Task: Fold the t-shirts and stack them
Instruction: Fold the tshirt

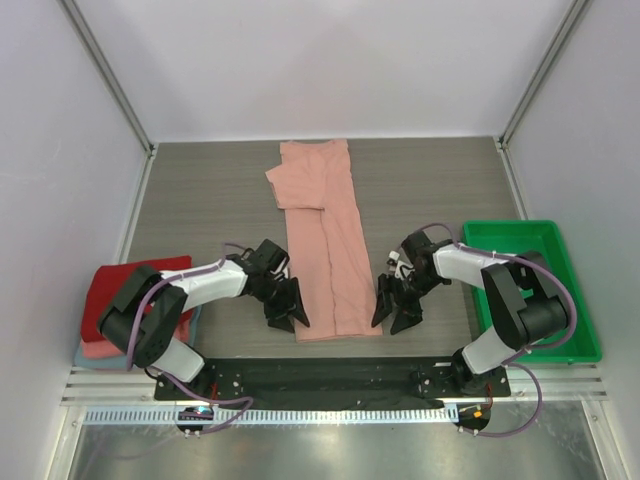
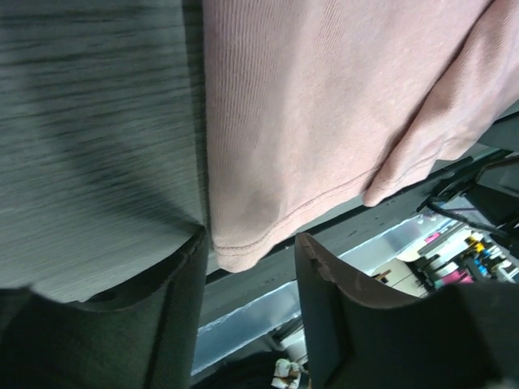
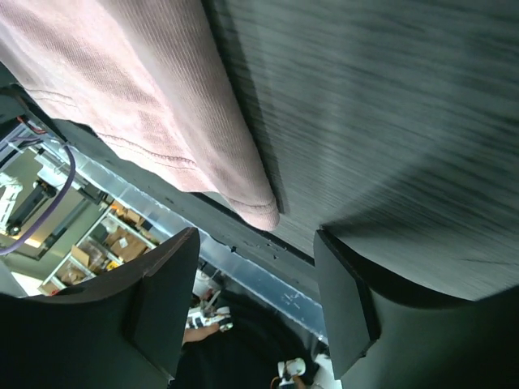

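Observation:
A dusty-pink t-shirt (image 1: 325,240) lies folded into a long narrow strip down the middle of the table, its hem at the near edge. My left gripper (image 1: 287,311) is open, just left of the near left hem corner (image 2: 235,258). My right gripper (image 1: 396,312) is open, just right of the near right hem corner (image 3: 261,212). Neither holds cloth. A stack of folded shirts, dark red (image 1: 125,285) on top with salmon-pink and light-blue below, sits at the left edge.
A green plastic tray (image 1: 580,300) stands at the right edge beside the right arm. The table's near edge with a black strip (image 1: 320,372) lies just on the near side of the grippers. White walls enclose the far side and both sides.

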